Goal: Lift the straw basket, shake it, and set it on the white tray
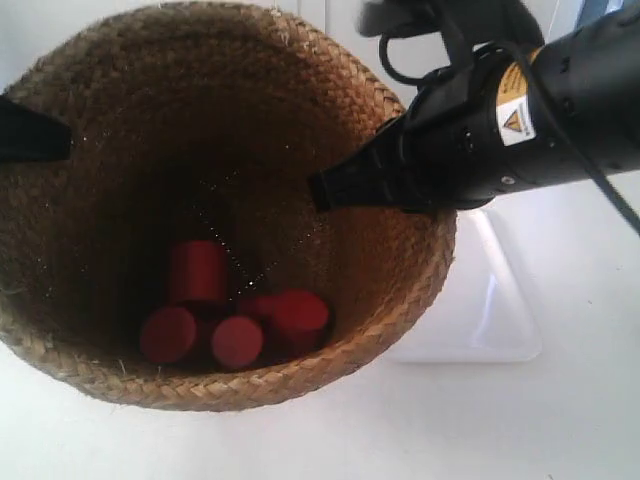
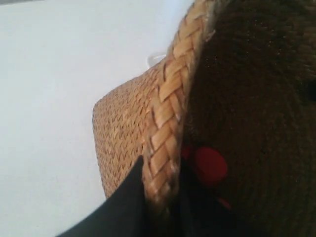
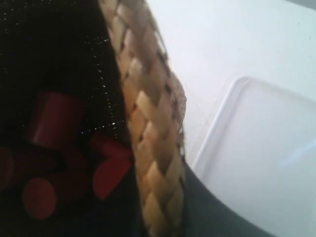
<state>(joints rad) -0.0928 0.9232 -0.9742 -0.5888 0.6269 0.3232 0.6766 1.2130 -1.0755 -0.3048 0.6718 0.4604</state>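
Note:
The straw basket (image 1: 100, 130) fills the exterior view, tilted, its mouth toward the camera, with several red cylinders (image 1: 235, 315) at its bottom. My left gripper (image 2: 160, 197) is shut on the braided rim (image 2: 170, 98), one finger outside, one inside. My right gripper (image 3: 160, 207) is shut on the opposite rim (image 3: 148, 123) in the same way. In the exterior view the right arm (image 1: 480, 120) grips the rim at the right; a black fingertip (image 1: 30, 135) shows at the left rim. The white tray (image 1: 490, 310) lies beside the basket at its right; the white tray (image 3: 261, 153) is also in the right wrist view.
A white tabletop (image 1: 500, 430) lies under everything. The basket's woven outer wall (image 2: 123, 133) narrows toward its base in the left wrist view. Black cables (image 1: 420, 50) loop above the right arm.

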